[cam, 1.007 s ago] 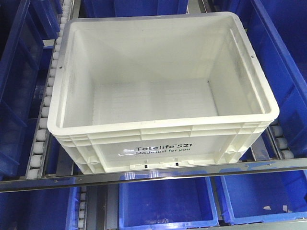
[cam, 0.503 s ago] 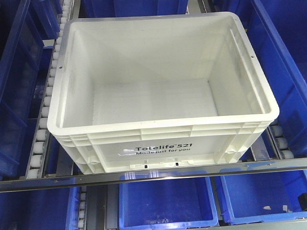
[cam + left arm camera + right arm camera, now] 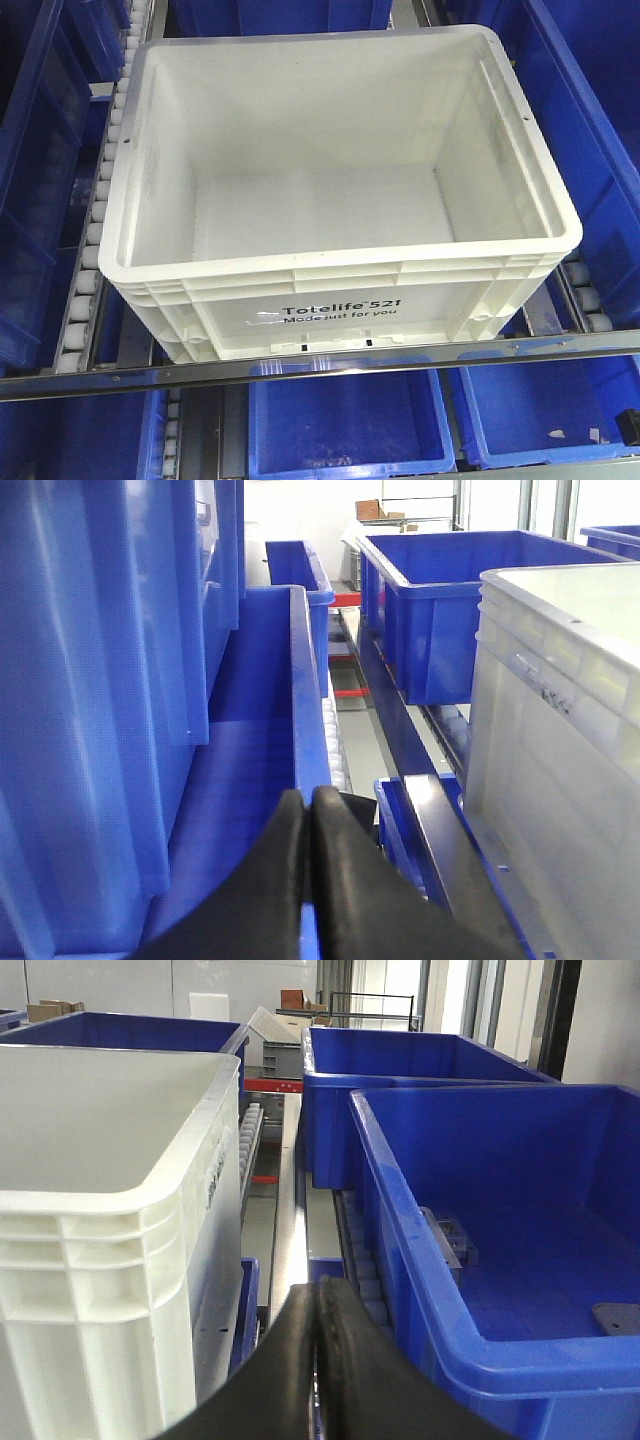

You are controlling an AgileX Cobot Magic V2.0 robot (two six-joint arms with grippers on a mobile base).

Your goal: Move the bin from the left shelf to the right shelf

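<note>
Front-facing view shows the bin (image 3: 340, 200) empty, standing on the roller shelf (image 3: 90, 270) among blue bins (image 3: 345, 425). Left gripper (image 3: 310, 815) has its fingers pressed together, with the bin on its right; right gripper (image 3: 318, 1305) also has them pressed together, bin on its left. It looks stiff, light and smooth; probably the ribbed rim on both short sides gives the best hold.

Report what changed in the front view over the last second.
A dark object has come into view at the right edge, low in the frame, and now sits slightly lower than half a second ago. The white Totelife bin has stayed put on the roller track, empty.
</note>
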